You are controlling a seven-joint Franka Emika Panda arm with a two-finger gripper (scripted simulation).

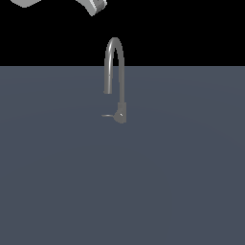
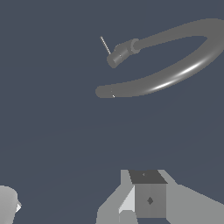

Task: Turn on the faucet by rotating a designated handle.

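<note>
The faucet stands on the grey surface in the middle of the exterior view, its arched spout rising tall and narrow above a darker base. The handle, a thin short rod, sticks out of the base toward the exterior view's left. Only white parts of my arm show at the top edge there, well above the faucet. In the wrist view I look down on the faucet and its handle. My gripper is closed and empty, its fingers far from the handle.
The faucet stands on a flat dark grey floor that fills the lower part of the exterior view, with black background behind it. No other objects show.
</note>
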